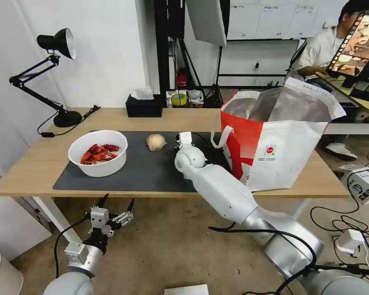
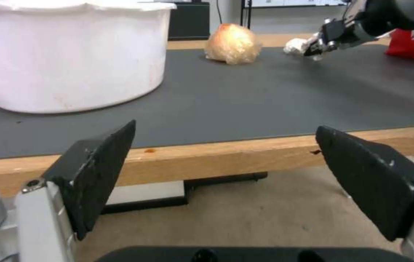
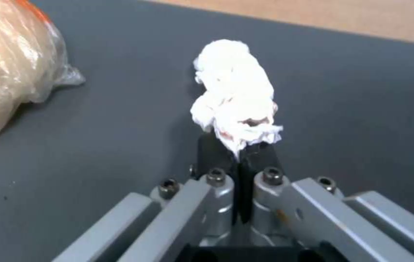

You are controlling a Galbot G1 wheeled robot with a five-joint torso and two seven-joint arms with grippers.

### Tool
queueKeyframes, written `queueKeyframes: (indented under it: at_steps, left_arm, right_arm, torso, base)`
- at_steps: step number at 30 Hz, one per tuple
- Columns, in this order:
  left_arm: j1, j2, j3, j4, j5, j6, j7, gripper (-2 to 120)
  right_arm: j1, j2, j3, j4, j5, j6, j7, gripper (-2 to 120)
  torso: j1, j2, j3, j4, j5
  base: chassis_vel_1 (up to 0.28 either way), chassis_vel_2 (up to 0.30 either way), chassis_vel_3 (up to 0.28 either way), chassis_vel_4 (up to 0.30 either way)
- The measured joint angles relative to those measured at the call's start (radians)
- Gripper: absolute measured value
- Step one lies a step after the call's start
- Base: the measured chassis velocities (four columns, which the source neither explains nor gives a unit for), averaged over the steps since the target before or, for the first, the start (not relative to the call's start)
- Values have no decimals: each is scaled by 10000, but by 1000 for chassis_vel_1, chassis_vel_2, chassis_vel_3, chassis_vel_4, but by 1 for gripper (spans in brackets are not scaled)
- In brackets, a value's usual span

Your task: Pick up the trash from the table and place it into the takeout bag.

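We've got our right gripper w/ fingers pinched on the tissue low over the mat, near the takeout bag for dropping in, while left gripper waits open below the counter edge.

Light-wood table, white legs. Dark grey mat lies flat on its middle, front edge nr the table's front edge; all positions below rel. to the mat. On mat, L end: white bowl w/ red crayfish shells. On mat, nr back edge, approx. centre: beige ball, looks plastic-wrapped. Just R of ball, over the mat: small crumpled white tissue; contact w/ mat can't be judged. At mat's R end: white/red takeout bag, upright, foil lining showing. Behind mat on bare wood: black tissue box. Behind-L of mat: black desk lamp, cord trailing on the wood.
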Motion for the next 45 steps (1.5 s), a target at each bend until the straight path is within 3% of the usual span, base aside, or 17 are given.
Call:
queueKeyframes:
  at_steps: [7,13,21,29,45]
  left_arm:
    - [62,-52,-19,-73,7,-14,-23,100]
    - [147,-137,-21,-140,25,-15,-37,100]
    - [298,-245,-39,-193,76,-16,-51,100]
    - [493,-385,-61,-208,230,-37,-58,100]
    - [445,-477,118,-278,160,-1,-304,100]
  right_arm:
    - [-459,-708,-153,1278,-362,429,-231,0]
    - [-1065,-1617,-266,3379,-399,686,-245,0]
    - [-1793,-2285,-212,5374,-1118,845,-182,0]
    - [-2685,-2780,236,6326,-3336,2725,-971,0]
    - [-2680,-3523,1494,8048,-4132,3714,-957,0]
  torso:
    - [0,0,0,1,1]
    - [0,0,-1,0,1]
    - [0,1,-2,1,0]
    - [0,0,-2,1,1]
    - [0,1,-1,1,0]
  base:
    - [0,0,0,0]
    - [0,0,0,0]
    - [0,0,0,0]
    - [0,0,0,0]
    - [0,0,0,0]
